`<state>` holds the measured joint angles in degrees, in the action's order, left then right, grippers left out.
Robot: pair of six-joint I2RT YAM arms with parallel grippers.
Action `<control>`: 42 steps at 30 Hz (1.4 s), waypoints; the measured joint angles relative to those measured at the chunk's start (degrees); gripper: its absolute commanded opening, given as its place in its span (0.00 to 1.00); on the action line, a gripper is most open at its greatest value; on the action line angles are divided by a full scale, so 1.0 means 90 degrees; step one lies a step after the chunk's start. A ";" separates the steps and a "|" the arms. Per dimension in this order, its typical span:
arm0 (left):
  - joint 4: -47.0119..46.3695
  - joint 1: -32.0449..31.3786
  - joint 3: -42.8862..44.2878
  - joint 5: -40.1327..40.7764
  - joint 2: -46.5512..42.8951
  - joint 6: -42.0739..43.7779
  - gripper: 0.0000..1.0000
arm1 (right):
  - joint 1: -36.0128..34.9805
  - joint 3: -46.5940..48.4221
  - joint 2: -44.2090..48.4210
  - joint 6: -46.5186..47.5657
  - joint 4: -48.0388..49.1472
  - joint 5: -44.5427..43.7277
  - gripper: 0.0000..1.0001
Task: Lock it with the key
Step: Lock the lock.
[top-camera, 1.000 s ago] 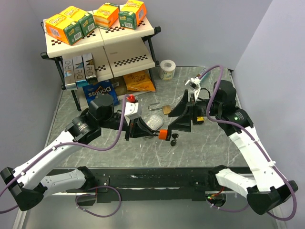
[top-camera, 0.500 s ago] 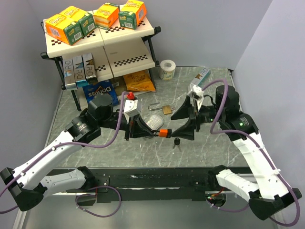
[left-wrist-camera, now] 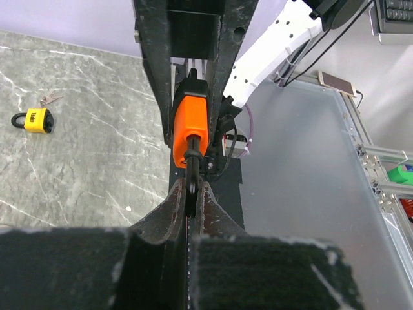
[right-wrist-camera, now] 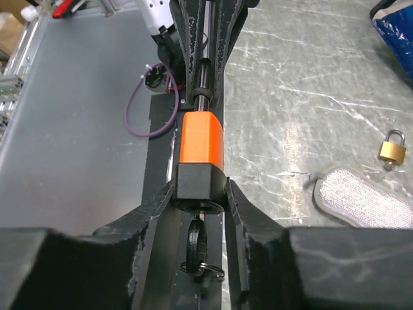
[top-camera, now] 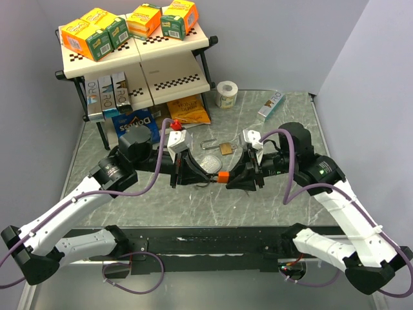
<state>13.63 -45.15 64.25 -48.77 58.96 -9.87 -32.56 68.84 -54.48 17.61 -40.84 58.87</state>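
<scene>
Your left gripper (left-wrist-camera: 191, 191) is clamped tight on the black shackle of the orange padlock with the black base (right-wrist-camera: 201, 135). Your right gripper (right-wrist-camera: 199, 188) has its fingers pressed against both sides of that black base. The padlock is therefore bridged between the two arms, lifted off the grey marble tabletop (top-camera: 193, 206). The black-headed key on its wire ring (right-wrist-camera: 197, 240) sits in the keyhole under the padlock's base. It lies deep between the right fingers but is not pinched by them.

Pick-up and key insertion look done, and the turn of the key is what remains. For that you want the right fingers on the key head rather than on the body. The left fingers cover the shackle, so I cannot tell whether it is seated in the padlock.

For room, the small brass padlock (top-camera: 226, 148) and the flat silver mesh pouch (top-camera: 210, 163) lie on the marble near the orange padlock, on its far side. The cream two-tier shelf rack (top-camera: 174, 76) stands well beyond them. A small yellow padlock (left-wrist-camera: 32, 120) lies well apart from the orange one. On the orange padlock's near side there is bare marble out to the table edge, so back off that way.
</scene>
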 measured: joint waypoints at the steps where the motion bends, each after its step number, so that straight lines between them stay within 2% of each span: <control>1: -0.0010 0.0002 0.0000 0.0002 0.0000 -0.0017 0.01 | -0.0012 0.0005 -0.0005 -0.0015 0.0007 -0.0017 0.21; 4: -0.0053 0.0019 -0.0017 -0.0007 0.0000 -0.0061 0.01 | -0.0029 0.0019 -0.0039 -0.0083 0.0027 -0.0012 0.17; 9: -0.0267 0.0039 -0.0182 -0.0100 -0.0036 -0.0172 0.01 | -0.0051 0.0019 -0.0114 -0.0279 0.0034 0.0080 0.00; 17: -0.0656 -0.0012 -0.0403 -0.0168 -0.0126 -0.0277 0.01 | -0.0187 0.0022 -0.0277 -0.0782 0.0170 0.0289 0.00; 28: -0.1382 -0.0333 -0.0663 -0.0087 -0.0197 -0.0896 0.01 | -0.0204 0.0019 -0.0340 -0.1642 0.0500 0.0583 0.00; 37: -0.1702 -0.0457 -0.0787 -0.0102 -0.0197 -0.1282 0.01 | -0.0287 0.0046 -0.0347 -0.1564 0.0364 0.0758 0.00; 38: -0.1676 -0.0457 -0.0784 -0.0100 -0.0197 -0.1268 0.01 | -0.0296 0.0061 -0.0350 -0.1501 0.0304 0.0738 0.05; 39: -0.1647 -0.0457 -0.0784 -0.0095 -0.0199 -0.1253 0.01 | -0.0306 0.0070 -0.0350 -0.1392 0.0223 0.0699 0.19; 41: -0.1559 -0.0372 -0.0799 -0.0114 -0.0202 -0.1192 0.01 | -0.0325 0.0075 -0.0347 -0.1214 0.0102 0.0568 0.38; 42: -0.1525 -0.0296 -0.0814 -0.0143 -0.0202 -0.1168 0.01 | -0.0325 0.0078 -0.0347 -0.1120 0.0061 0.0476 0.57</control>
<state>-0.10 -47.81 56.93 -50.06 57.14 -20.38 -35.48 69.54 -57.60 7.53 -40.29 63.16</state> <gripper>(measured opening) 0.046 0.375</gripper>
